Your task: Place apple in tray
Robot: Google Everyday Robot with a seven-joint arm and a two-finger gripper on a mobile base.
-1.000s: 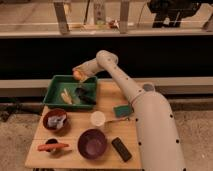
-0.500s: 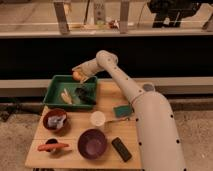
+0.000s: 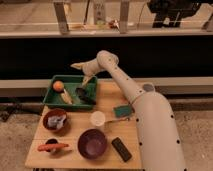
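The apple (image 3: 58,86) is a small round orange fruit lying in the far left corner of the dark green tray (image 3: 71,79). The tray stands at the table's back left. My gripper (image 3: 80,74) hovers above the tray's back right part, to the right of the apple and apart from it. Its fingers are spread and hold nothing.
In the tray also lie a pale banana-like piece (image 3: 66,97) and a dark object (image 3: 85,95). On the table stand a brown bowl (image 3: 55,120), a white cup (image 3: 98,119), a green sponge (image 3: 121,110), a purple bowl (image 3: 92,144), a carrot (image 3: 52,147) and a black block (image 3: 121,149).
The apple was held in my gripper above the tray's back edge. Now it lies in the tray's left corner and the gripper is empty.
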